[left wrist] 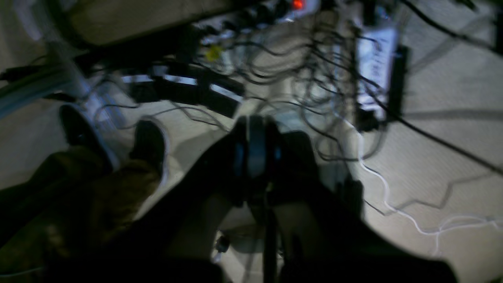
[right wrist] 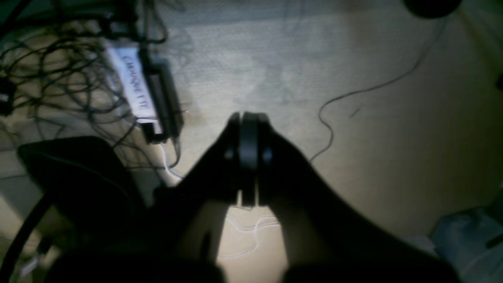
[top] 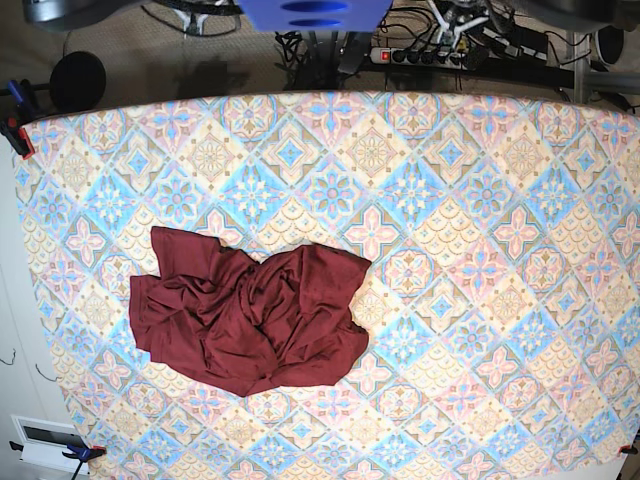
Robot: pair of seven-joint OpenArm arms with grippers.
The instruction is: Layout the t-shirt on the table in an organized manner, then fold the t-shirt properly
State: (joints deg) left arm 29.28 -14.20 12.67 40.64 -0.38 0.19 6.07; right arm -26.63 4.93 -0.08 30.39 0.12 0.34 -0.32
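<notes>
The dark maroon t-shirt (top: 245, 318) lies crumpled in a heap on the left half of the table (top: 480, 250), which is covered in a pastel diamond-tile cloth. No gripper is over the table in the base view. In the left wrist view my left gripper (left wrist: 255, 157) is shut and empty, pointing at the floor and tangled cables. In the right wrist view my right gripper (right wrist: 248, 155) is shut and empty, also over bare floor. Neither wrist view shows the shirt or the table.
A blue robot mount (top: 315, 12) sits beyond the table's far edge, with a power strip and cables (top: 430, 50) behind it. A person's legs and shoes (left wrist: 118, 157) and a labelled box (right wrist: 135, 88) are on the floor. Clamps (top: 15, 125) hold the cloth's corners.
</notes>
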